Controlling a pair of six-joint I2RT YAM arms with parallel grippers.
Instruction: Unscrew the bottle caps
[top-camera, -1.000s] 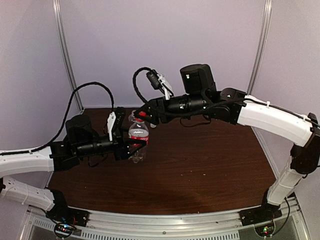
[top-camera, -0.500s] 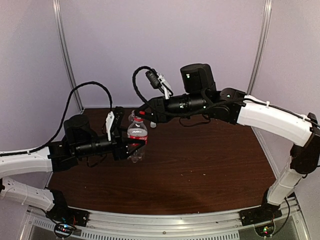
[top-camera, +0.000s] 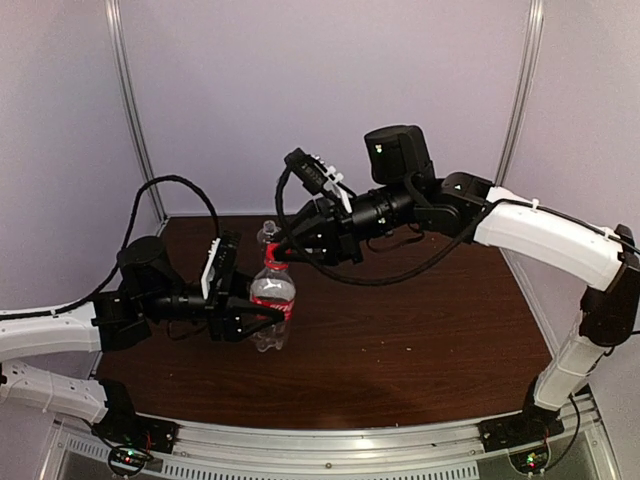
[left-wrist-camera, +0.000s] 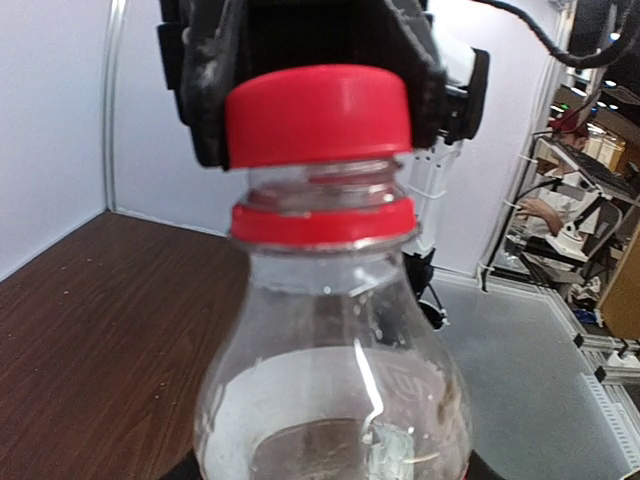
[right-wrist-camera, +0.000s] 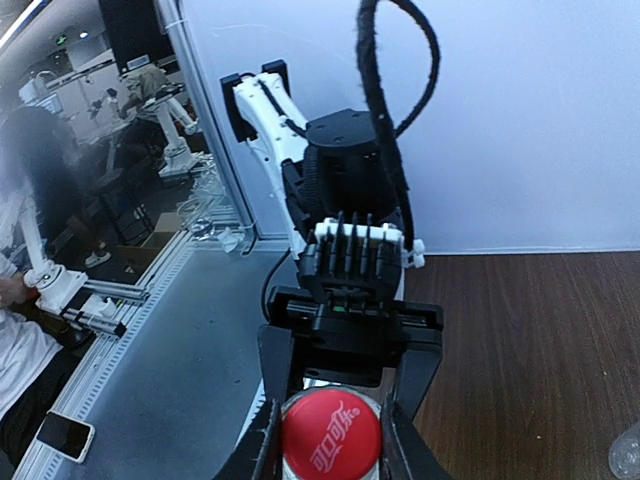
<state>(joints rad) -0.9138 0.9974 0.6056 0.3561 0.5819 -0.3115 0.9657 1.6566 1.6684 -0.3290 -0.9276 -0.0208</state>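
Note:
A clear bottle with a red label (top-camera: 272, 305) (left-wrist-camera: 330, 380) is clamped at its body by my left gripper (top-camera: 252, 318), whose jaws stand on either side of it. The red cap (top-camera: 271, 258) (left-wrist-camera: 318, 112) (right-wrist-camera: 330, 438) sits on top, with bare thread showing above the red ring. From above, my right gripper (top-camera: 276, 254) (right-wrist-camera: 330, 442) is shut on that cap, and its black fingers (left-wrist-camera: 200, 90) flank it. Behind stands a second, plain clear bottle (top-camera: 266, 232); its cap looks pale.
The dark wooden table (top-camera: 420, 330) ends at a grey back wall with metal posts (top-camera: 133, 110) at the corners. Black cables (top-camera: 185, 182) loop over my left arm and by my right wrist camera (top-camera: 310, 172). Both arms crowd the left rear of the table.
The right gripper has shut on the red cap. The left arm has drawn the bottle slightly toward the near side, and the right arm followed.

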